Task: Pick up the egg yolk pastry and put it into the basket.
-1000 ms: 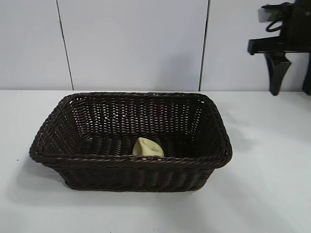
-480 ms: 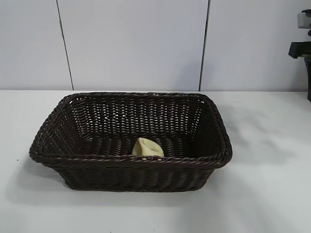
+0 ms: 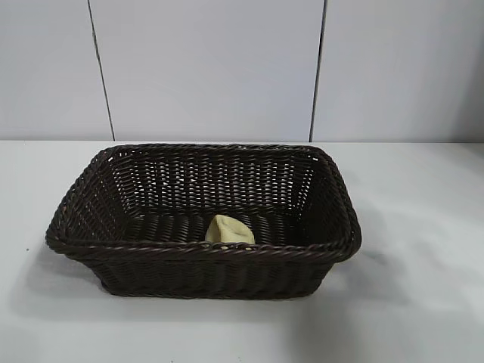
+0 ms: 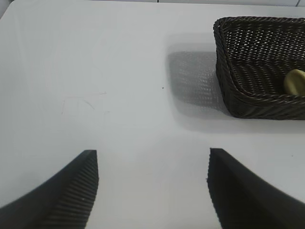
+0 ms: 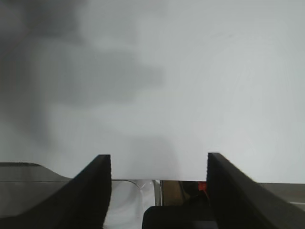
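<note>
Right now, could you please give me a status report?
Both pincers open, empty: left pincer, right pincer. Egg yolk pastry inside basket. Nothing in the way.

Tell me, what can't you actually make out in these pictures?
- Egg yolk pastry: the basket's near rim hides its lower part in the exterior view; the left wrist view cuts it at the edge.
- Both arms: outside the exterior view.
- Left gripper and right gripper: only the open fingertips show in their wrist views.
- Clear item and red bit below the table edge, right wrist view: too dim to identify.
</note>
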### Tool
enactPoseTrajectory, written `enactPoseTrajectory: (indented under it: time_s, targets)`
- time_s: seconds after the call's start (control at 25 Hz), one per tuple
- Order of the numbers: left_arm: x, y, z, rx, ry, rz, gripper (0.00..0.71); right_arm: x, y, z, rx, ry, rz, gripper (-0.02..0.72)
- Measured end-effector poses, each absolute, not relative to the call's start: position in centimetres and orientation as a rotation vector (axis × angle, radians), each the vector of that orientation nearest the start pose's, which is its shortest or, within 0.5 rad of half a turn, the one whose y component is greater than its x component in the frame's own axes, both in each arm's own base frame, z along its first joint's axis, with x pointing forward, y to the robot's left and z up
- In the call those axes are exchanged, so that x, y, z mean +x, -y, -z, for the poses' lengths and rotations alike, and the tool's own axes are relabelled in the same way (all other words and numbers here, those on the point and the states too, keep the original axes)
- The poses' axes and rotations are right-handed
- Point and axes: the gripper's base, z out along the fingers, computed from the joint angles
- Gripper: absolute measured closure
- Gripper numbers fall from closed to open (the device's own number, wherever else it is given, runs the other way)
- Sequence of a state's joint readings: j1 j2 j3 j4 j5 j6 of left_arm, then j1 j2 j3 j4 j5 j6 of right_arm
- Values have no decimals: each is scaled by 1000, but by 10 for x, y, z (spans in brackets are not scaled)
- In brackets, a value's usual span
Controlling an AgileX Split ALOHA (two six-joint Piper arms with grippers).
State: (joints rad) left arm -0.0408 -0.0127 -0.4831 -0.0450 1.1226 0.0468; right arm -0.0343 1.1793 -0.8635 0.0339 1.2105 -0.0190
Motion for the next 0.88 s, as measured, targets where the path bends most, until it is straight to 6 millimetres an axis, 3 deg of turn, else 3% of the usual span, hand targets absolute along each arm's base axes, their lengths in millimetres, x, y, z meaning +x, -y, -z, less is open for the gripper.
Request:
enactPoseTrajectory:
  time_s: [0.16,0.44,0.52,0.88]
  targets:
    - [-8,3,-268,96,-2108,51,232,145,2,-272,13,-2886,-35,272]
    - [-8,3,-268,96,-2108,51,232,89,0,-252,8,-2691,-24,272]
    - [-8,3,-268,96,-2108,51,232,79,0,-247,7,-2662,-23,272]
    - [-8,3,-268,96,-2108,51,232,53,-1,-261,3,-2435,-16,272]
